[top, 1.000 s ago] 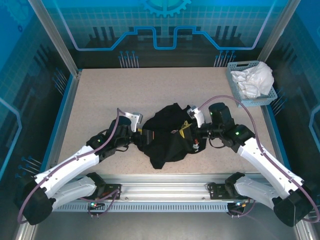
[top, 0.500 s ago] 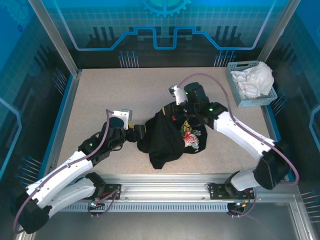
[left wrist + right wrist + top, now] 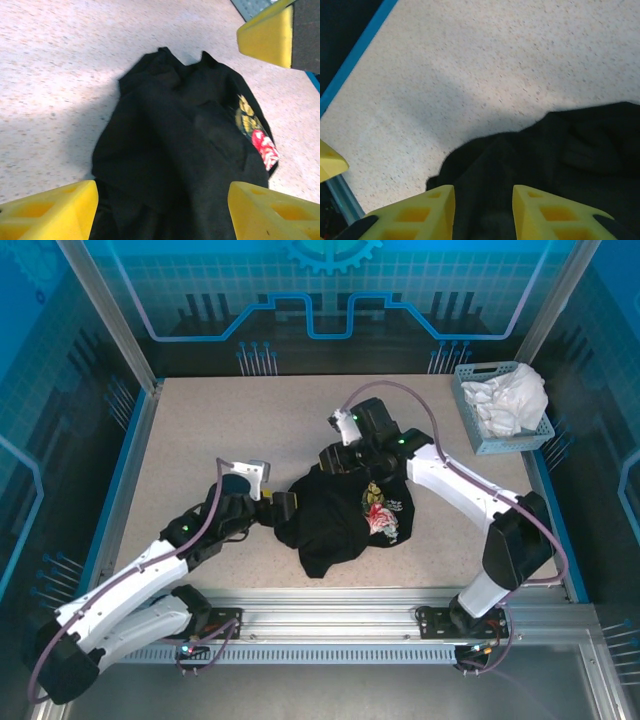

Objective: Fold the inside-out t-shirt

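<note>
The t-shirt [image 3: 345, 520] is seen as a black, crumpled heap rather than spread flat. It is laid on the speckled table [image 3: 200, 430], slightly right of the middle and towards the near edge. The cloth is bunched into soft folds and ridges, and neither sleeves nor collar can be told apart. A small red-and-white graphic [image 3: 381, 512], touched with yellow, is shown face up on the right part of the heap. A narrower lobe of cloth is drawn out towards the near edge on the left, and two short peaks are formed along the far side.
</note>
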